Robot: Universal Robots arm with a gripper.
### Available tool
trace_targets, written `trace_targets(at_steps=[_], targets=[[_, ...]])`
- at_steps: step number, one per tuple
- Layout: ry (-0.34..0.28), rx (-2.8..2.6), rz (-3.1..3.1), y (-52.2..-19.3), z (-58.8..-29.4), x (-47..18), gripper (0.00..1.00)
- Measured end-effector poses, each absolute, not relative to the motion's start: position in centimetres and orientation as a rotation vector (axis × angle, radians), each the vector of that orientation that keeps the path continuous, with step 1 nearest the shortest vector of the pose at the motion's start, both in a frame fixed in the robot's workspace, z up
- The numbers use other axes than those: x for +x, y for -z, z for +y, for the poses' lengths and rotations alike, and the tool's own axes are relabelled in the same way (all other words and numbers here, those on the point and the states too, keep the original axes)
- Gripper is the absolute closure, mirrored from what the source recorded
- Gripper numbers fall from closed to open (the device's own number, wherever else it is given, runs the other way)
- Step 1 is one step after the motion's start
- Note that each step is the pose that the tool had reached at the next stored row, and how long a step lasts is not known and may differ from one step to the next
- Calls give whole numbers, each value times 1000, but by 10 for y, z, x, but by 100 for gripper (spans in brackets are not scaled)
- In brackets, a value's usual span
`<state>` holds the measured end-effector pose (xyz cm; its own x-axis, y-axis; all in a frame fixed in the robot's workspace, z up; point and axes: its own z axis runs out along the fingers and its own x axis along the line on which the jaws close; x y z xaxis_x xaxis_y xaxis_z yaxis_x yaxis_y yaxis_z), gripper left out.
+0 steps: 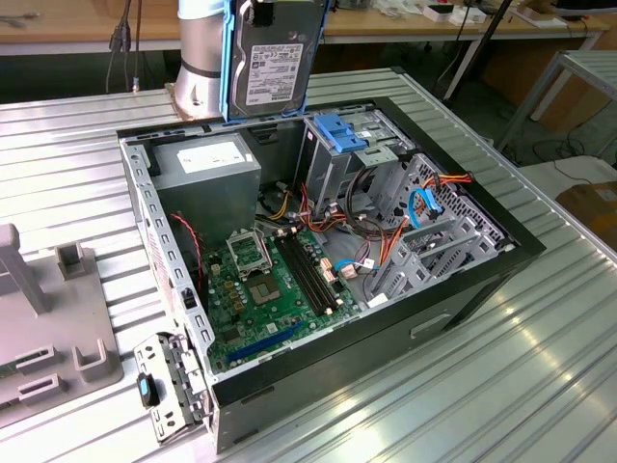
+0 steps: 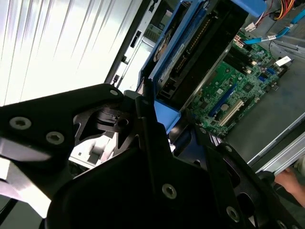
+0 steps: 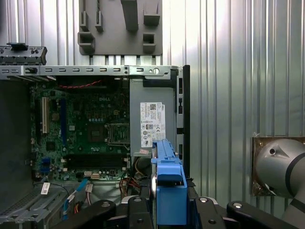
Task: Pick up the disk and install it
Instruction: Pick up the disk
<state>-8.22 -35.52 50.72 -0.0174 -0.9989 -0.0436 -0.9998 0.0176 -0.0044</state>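
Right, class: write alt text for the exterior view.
A blue-railed disk hangs upright, label facing the camera, above the far edge of an open computer case on a ribbed metal table. Inside sit a grey power supply, a blue-latched drive cage and a green motherboard.

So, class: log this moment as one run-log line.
gripper: shut on the disk | disk: upright, over the open case near the power supply | install: not done

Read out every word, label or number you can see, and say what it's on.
White label on the disk: print too small to read.
White label on the power supply: too small to read.
Markings on the motherboard: too small to read.
Nothing quotable.
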Motion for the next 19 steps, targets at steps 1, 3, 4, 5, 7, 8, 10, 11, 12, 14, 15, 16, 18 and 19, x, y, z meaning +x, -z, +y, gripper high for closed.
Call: trace_targets(at_steps=[1,3,4,5,7,8,10,11,12,14,15,16,18,19], targets=[[-43,-2178,2216,-507,-355,-82,63],[-43,-2178,2216,-507,-355,-82,63],[-43,-2178,2216,-507,-355,-82,63],[-43,-2178,2216,-507,-355,-82,63],[-43,-2178,2216,-507,-355,-81,63],[-43,-2178,2216,-507,-355,-80,63],[-43,-2178,2216,-507,-355,-78,63],[-43,-2178,2216,-507,-355,-78,63],[-43,-2178,2216,-507,-355,-78,63],[-43,-2178,2216,-507,-355,-78,63],[-43,-2178,2216,-507,-355,-78,63],[-43,-2178,2216,-507,-355,-78,63],[-42,-2178,2216,-507,-355,-77,63],[-42,-2178,2216,-507,-355,-77,63]])
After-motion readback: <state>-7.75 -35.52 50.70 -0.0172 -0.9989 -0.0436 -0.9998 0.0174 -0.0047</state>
